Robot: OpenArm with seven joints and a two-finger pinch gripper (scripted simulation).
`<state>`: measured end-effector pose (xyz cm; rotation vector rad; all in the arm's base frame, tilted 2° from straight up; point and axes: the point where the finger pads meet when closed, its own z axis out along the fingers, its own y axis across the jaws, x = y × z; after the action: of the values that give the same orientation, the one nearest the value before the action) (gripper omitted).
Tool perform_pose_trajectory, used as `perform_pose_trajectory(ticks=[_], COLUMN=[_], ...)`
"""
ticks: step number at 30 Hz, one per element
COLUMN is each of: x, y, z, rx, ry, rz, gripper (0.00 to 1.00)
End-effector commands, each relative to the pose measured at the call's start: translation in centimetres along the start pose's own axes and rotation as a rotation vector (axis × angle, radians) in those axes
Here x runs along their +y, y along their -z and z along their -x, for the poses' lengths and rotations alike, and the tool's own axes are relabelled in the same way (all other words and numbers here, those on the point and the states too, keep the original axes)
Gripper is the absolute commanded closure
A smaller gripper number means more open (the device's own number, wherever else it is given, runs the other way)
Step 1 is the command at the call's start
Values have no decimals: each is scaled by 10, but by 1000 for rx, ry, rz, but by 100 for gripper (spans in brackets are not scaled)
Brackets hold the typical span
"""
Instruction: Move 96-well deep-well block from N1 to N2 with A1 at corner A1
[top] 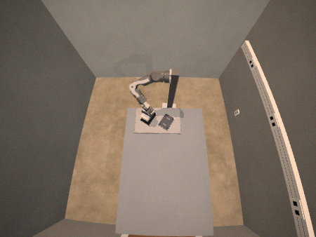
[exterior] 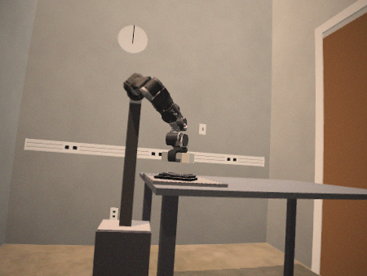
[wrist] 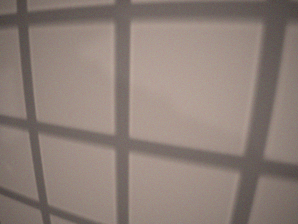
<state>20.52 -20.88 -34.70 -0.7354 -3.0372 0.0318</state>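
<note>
Clenched on the 96-well deep-well block (exterior: 178, 157), the tool (exterior: 176, 155) holds it in the air above the bench (exterior: 261, 189), well apart from the surface below. From the exterior view the pale block hangs level under the wrist, with open space between its underside and the dark nests on the bench. The arm (exterior: 161, 100) reaches down from the top of a dark post (exterior: 130, 163) that stands on a box pedestal (exterior: 107, 245) beside the bench end.

From the top view the tool (top: 147, 114) sits over plate nest N1 (top: 145, 121), whose dark face shows partly beneath the block (top: 147, 113). Plate nest N2 (top: 166, 121) lies just beside it, a dark rectangle turned slightly askew, with nothing in it. Both nests rest on a pale base mat (top: 175, 130) at the bench end nearest the arm.

The wrist view shows only a pale surface crossed by grey grid lines, very close to the lens; I cannot tell the block's cut-off corner from it, nor from the other 2 views.

A round wall clock (exterior: 132, 38) hangs above the arm, and a brown door (exterior: 347, 143) stands at the far side of the room.
</note>
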Motion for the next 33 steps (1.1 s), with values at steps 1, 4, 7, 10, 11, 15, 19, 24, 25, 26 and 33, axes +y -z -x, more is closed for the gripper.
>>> perform_pose_trajectory(ticks=[1, 4, 7, 10, 11, 15, 19, 24, 25, 26, 33], x=[0, 0, 0, 0, 0, 0, 0, 16, 23, 31, 39], y=[1, 1, 13, 32, 32, 32, 32, 32, 32, 32, 31], z=[1, 1, 0, 0, 0, 0, 0, -4, -7, -9, -11], rx=[-1, -1, -1, -2, -2, -2, -2, -1, 1, 2, 3], ry=[1, 1, 1, 2, 2, 2, 2, -11, -17, -23, -28], rz=[-3, -3, -3, -3, -3, -3, -3, 2, 1, 1, 0], gripper=[100, 100, 100, 100, 100, 100, 100, 100, 100, 100, 100])
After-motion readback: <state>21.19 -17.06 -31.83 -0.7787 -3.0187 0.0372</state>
